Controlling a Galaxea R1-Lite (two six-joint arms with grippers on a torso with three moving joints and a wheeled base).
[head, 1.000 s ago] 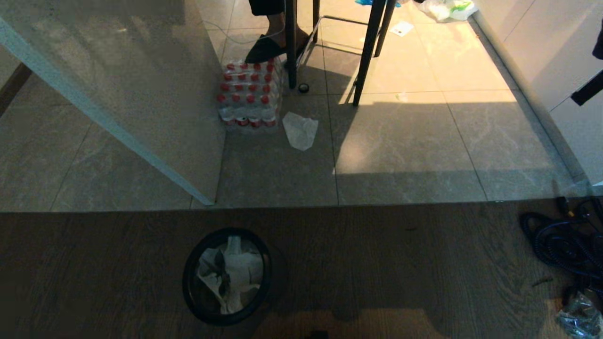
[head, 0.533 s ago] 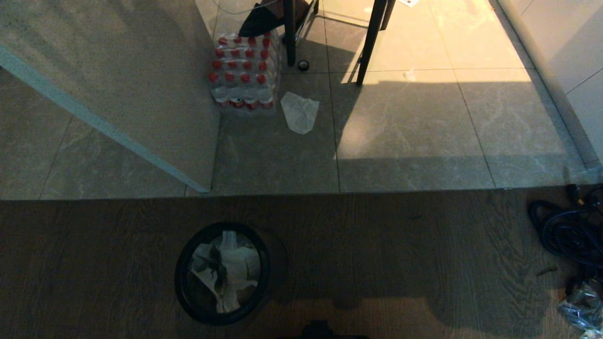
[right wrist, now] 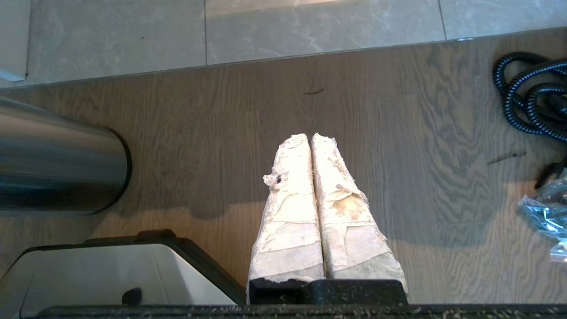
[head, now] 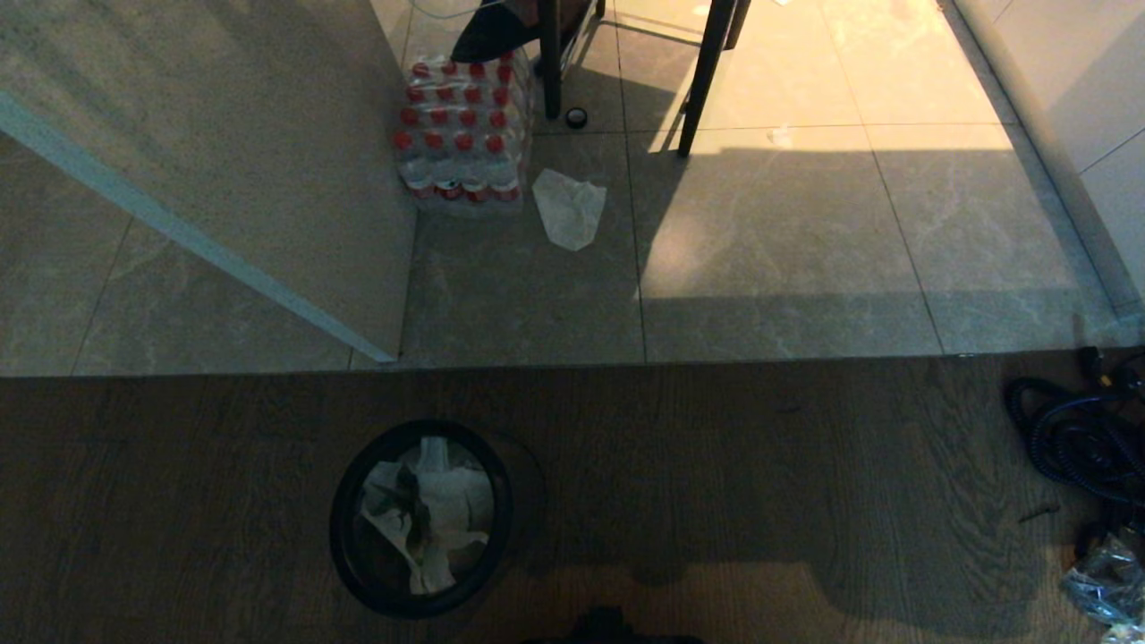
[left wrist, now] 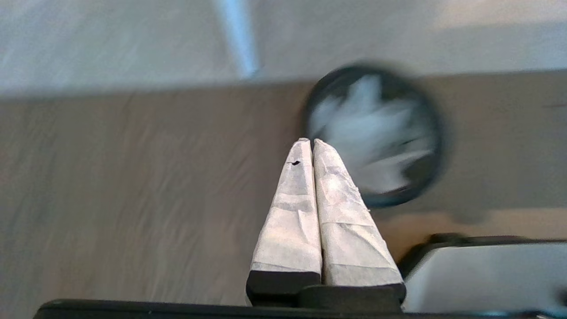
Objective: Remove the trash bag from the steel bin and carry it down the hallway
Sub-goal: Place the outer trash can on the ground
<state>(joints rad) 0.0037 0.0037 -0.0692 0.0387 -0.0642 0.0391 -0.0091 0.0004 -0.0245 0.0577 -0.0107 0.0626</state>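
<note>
Writing is nowhere legible; trash bag (head: 436,512) fills steel bin (head: 351,555); left end effector (left wrist: 310,142) and right end effector (right wrist: 311,137) closed, empty.

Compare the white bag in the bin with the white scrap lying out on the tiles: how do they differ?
The trash bag is crumpled and bunched up inside the steel bin; the wrapper scrap lies flat and loose on the floor. The trash bag sits over the wood-look flooring nearest the robot; the wrapper scrap is farther off on the tiles, beside the pack of red-capped bottles. Both are white and thin, and no pincer touches either.
</note>
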